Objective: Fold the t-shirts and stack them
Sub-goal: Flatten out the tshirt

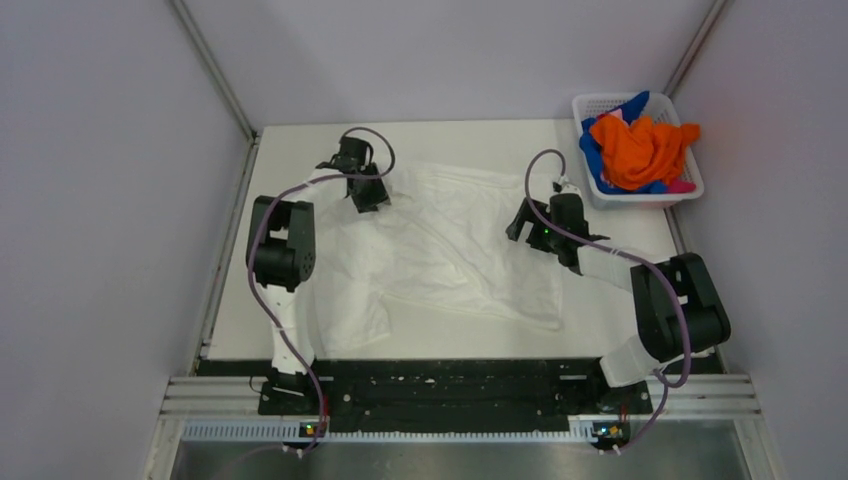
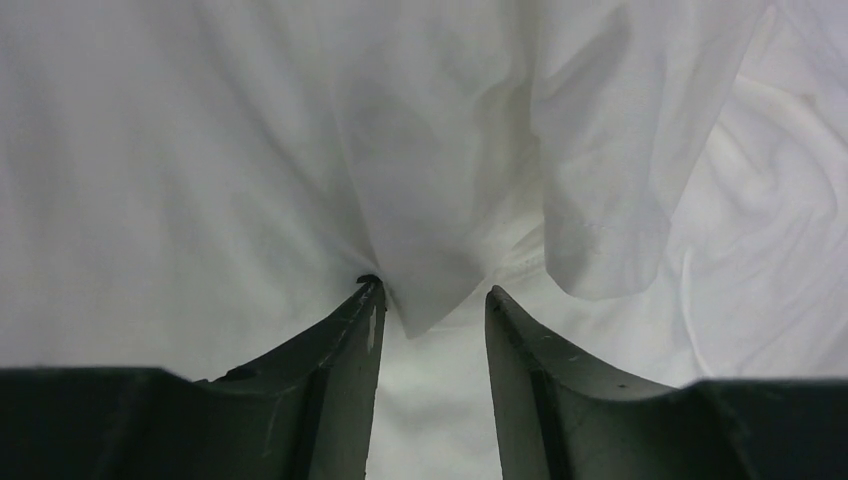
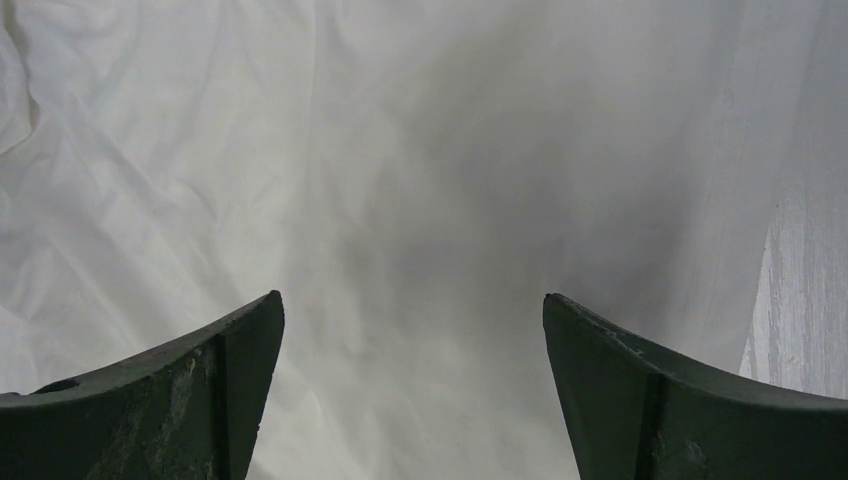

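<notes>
Light: soft, even, overhead; top view bright.
Shadows: faint grey in the shirt [image 1: 450, 250] folds; broad dim patch on the shirt ahead of the right gripper [image 3: 412, 296].
Focus: wrist views soft; top view sharper.

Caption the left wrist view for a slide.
Left gripper open over the white t-shirt, a fold's tip between its jaws.

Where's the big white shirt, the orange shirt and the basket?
white shirt [image 1: 450, 240], top view, its wrinkled middle.
orange shirt [image 1: 640, 150], top view, its bunched middle.
basket [image 1: 598, 102], top view, its far left rim.
</notes>
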Robot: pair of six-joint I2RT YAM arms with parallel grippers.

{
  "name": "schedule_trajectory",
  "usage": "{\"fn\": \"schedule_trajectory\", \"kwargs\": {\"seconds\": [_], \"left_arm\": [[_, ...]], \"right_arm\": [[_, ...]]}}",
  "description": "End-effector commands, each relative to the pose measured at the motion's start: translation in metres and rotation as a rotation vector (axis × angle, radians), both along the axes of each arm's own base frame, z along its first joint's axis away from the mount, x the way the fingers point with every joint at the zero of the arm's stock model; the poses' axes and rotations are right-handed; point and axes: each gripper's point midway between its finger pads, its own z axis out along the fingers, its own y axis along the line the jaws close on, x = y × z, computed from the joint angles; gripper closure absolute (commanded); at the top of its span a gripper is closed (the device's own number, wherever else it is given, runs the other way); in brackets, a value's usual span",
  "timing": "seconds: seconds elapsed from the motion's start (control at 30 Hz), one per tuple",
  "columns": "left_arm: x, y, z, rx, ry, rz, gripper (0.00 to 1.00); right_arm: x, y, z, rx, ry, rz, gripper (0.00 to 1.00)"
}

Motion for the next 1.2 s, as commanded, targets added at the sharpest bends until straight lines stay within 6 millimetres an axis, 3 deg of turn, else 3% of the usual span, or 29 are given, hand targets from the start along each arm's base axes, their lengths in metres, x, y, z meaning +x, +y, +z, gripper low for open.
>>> {"fn": "schedule_trajectory", "kwargs": {"seconds": [0.0,0.27,0.43,0.77,1.17], "left_arm": [[0.018,-0.008,0.013,-0.021,-0.044,0.000,0.55],[0.027,-0.014,0.018,-0.043,-0.059,-0.012,0.76],[0.025,-0.011,0.023,-0.022,-0.060,-0.007,0.71],[0.017,-0.020,0.046,-0.048,-0.079,-0.038,0.71],[0.022,-0.011,0.055,0.016,-0.084,-0.020,0.71]], "right_arm": [[0.007,0.001,0.001,-0.009,-0.010,-0.005,0.01],[0.008,-0.006,-0.002,-0.050,-0.002,-0.030,0.01],[0.008,-0.008,-0.004,-0.061,0.006,-0.032,0.01],[0.008,-0.011,-0.007,-0.082,0.018,-0.037,0.01],[0.007,-0.014,-0.011,-0.100,0.031,-0.036,0.01]]}}
